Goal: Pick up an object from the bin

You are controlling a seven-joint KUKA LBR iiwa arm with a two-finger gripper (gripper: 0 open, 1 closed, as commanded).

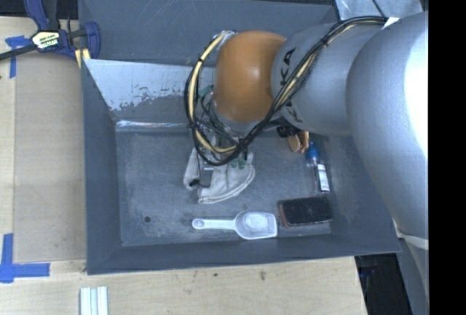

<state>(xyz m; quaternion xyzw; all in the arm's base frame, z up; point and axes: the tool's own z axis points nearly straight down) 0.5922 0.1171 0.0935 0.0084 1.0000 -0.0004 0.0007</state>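
My gripper (206, 177) reaches down in the middle of the bin, right over a crumpled white cloth (231, 181) and touching it. A white plastic measuring scoop (244, 224) lies just in front of the cloth, near the bin's front wall. A black rectangular block (306, 212) lies to the right of the scoop.
A pen-like tube with a blue part and a white label (318, 169) lies right of the cloth, beside an orange-brown item (295, 139) partly under the arm. The arm with its orange cover and cables hangs over the bin's back and right part.
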